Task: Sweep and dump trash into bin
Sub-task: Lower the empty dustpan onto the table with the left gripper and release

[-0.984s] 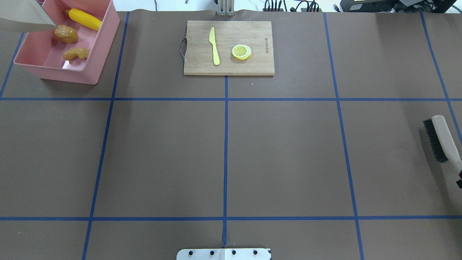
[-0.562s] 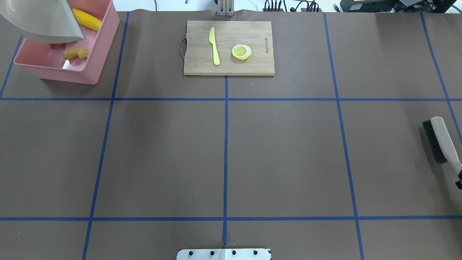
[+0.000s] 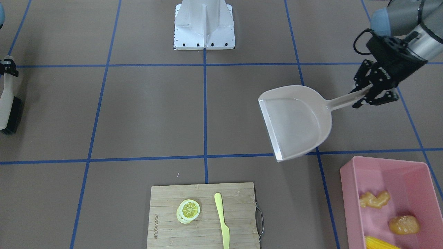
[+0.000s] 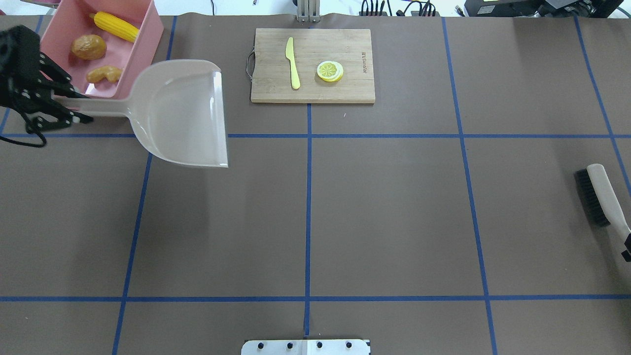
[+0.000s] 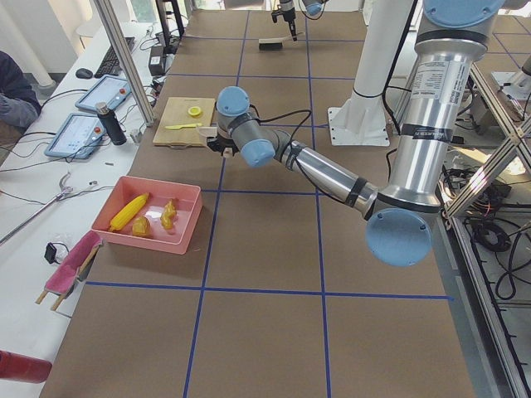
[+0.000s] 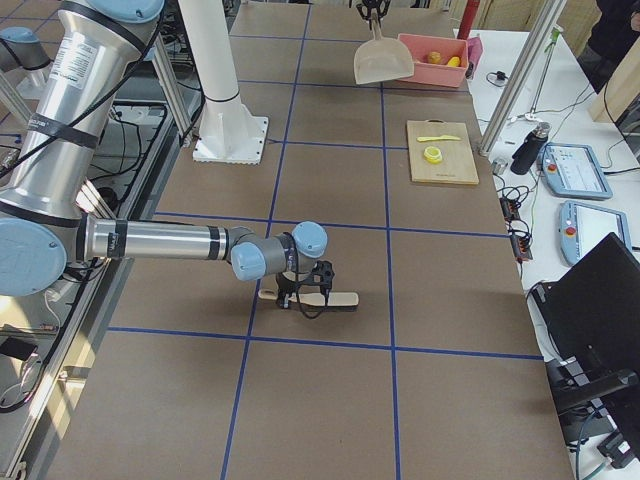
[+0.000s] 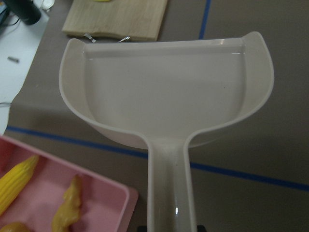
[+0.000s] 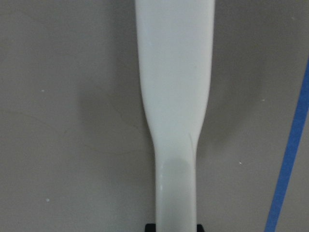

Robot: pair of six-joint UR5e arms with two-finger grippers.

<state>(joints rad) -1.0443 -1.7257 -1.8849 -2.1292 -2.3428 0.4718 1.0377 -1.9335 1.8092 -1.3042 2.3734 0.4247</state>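
The corn cob (image 4: 117,26), the brown potato lump (image 4: 88,47) and the ginger piece (image 4: 104,74) lie inside the pink bin (image 4: 153,34) at the far left. My left gripper (image 4: 64,111) is shut on the handle of the beige dustpan (image 4: 182,113). It holds the dustpan empty and about level above the table, just right of the bin. The left wrist view shows the empty pan (image 7: 164,92) and the bin's corner (image 7: 111,193). My right gripper (image 4: 627,246), at the right edge, is shut on the brush (image 4: 604,195), which lies low over the table.
A wooden cutting board (image 4: 313,64) at the far middle carries a pale knife (image 4: 292,61) and a lemon slice (image 4: 330,70). The robot's base plate (image 4: 305,346) sits at the near edge. Blue tape lines grid the brown table.
The dustpan has swung away from over the bin, to the right and nearer the robot, and now sits level. My left gripper has come into view. The brush has shifted slightly nearer.
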